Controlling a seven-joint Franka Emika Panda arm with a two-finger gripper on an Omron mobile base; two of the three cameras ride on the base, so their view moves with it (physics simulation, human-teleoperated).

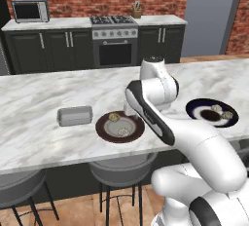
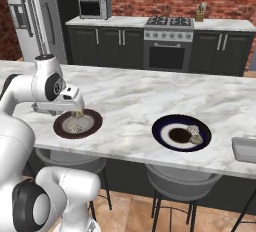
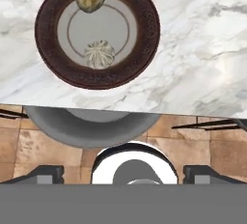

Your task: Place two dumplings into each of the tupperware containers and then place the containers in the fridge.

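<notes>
I am seeing four dumplings (image 1: 114, 117), two plates (image 1: 104, 133), two containers (image 1: 75, 116), one microwave (image 1: 30, 10) and one fridge (image 2: 30, 16).

You get even, bright, flat rendered light in all three views, no clear source. The marble worktop (image 1: 39, 103) looks pale with a soft washed-out patch at 3 o'clock in the hand view. Shadows are faint; the brown plate (image 3: 96, 30) casts a thin soft one at its 6 o'clock rim. No motion blur or edge distortion. Low resolution softens the dumplings (image 3: 99, 54) and far cabinets (image 2: 115, 46).
</notes>
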